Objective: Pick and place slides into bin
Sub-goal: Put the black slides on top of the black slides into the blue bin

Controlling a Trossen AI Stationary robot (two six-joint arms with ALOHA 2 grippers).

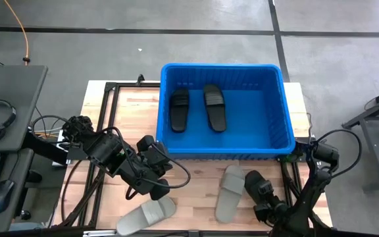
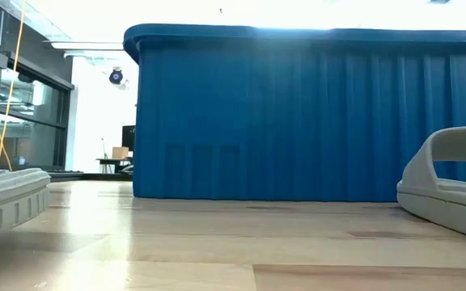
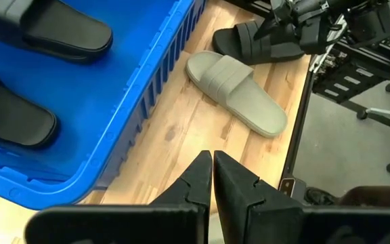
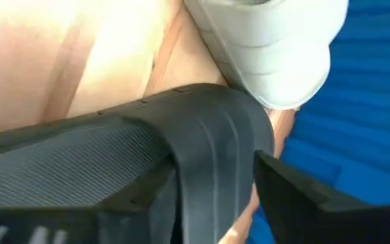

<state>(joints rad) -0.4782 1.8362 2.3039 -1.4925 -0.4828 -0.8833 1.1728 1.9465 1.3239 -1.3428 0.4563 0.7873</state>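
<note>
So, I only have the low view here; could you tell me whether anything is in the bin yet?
Observer: Yes, two black slides lie side by side in the bin.
Operator: Thank you. Where is the right gripper, please?
Observer: The right gripper is down at a third black slide, beside a grey slide in front of the bin.
Operator: And the left one?
Observer: The left gripper is shut and empty, near the bin's front wall.

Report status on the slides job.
Left tool shut, beside bin. Right tool at black slide strap. Two black slides binned, two grey slides out.
</note>
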